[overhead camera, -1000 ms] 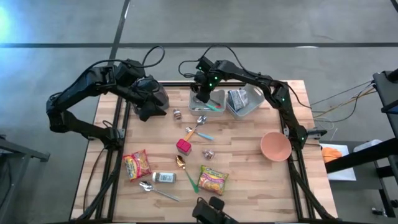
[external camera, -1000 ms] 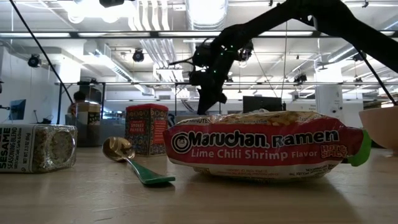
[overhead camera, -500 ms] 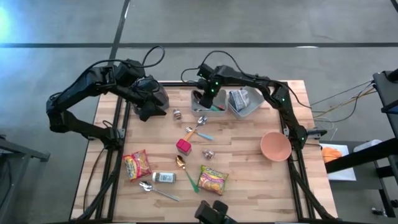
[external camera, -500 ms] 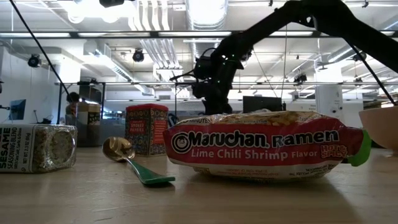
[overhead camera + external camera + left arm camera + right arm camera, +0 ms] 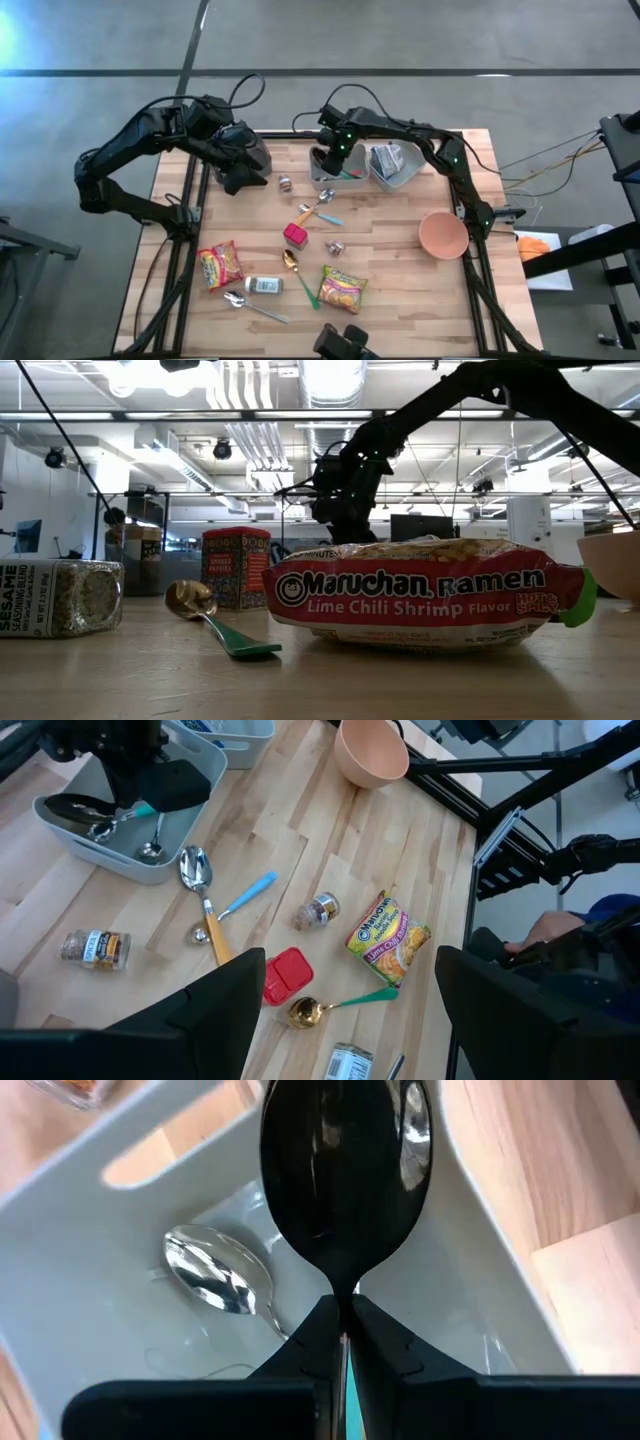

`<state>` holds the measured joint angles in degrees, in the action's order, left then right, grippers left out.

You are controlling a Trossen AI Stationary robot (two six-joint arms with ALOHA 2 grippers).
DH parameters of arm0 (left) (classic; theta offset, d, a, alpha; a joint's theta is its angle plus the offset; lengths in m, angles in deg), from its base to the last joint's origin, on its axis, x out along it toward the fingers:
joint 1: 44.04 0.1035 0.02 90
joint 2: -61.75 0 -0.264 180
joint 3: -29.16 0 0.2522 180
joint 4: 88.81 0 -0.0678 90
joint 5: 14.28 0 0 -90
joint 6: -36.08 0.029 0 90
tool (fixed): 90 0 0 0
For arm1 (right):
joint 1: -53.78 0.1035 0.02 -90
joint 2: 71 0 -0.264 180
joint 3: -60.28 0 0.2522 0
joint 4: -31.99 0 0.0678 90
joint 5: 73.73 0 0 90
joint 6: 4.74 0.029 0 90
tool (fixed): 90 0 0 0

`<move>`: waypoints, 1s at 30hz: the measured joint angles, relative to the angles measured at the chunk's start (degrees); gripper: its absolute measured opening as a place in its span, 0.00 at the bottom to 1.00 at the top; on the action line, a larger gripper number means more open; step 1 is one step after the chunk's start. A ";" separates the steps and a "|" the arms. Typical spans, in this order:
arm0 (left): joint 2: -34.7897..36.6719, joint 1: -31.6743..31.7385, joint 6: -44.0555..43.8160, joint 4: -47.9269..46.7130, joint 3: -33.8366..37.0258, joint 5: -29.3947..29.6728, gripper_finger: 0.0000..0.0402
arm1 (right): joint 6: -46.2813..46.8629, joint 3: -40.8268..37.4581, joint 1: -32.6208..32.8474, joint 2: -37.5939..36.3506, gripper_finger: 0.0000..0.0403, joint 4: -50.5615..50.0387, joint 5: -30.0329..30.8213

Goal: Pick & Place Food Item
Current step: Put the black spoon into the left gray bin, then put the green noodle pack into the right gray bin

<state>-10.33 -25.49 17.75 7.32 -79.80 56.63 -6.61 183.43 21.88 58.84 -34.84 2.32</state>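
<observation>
The right gripper (image 5: 333, 158) is pinched tight on a spoon (image 5: 345, 1180) and hangs low inside the grey bin (image 5: 322, 177) near the table's far edge. The step looks like dropping it in; next it should let go. The left gripper (image 5: 240, 160), fingers apart, waits by the far left corner.

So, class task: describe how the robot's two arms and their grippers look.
Both arms are dark, jointed and slim. Black cables loop above the left arm and right arm, which shows green lights. The left gripper has broad flat black fingers; the right gripper has the same.
</observation>
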 joint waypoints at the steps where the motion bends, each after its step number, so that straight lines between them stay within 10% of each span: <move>1: 0.00 -0.01 0.01 0.00 0.01 0.00 0.74 | 0.00 0.07 0.00 0.00 0.03 0.06 -0.70; 30: 0.00 0.00 0.00 0.01 0.00 -0.01 0.74 | 0.40 0.08 0.00 0.00 0.52 1.04 -2.65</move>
<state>-10.33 -25.49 17.75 7.33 -79.80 56.62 -6.21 183.51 21.88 58.84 -33.80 -0.33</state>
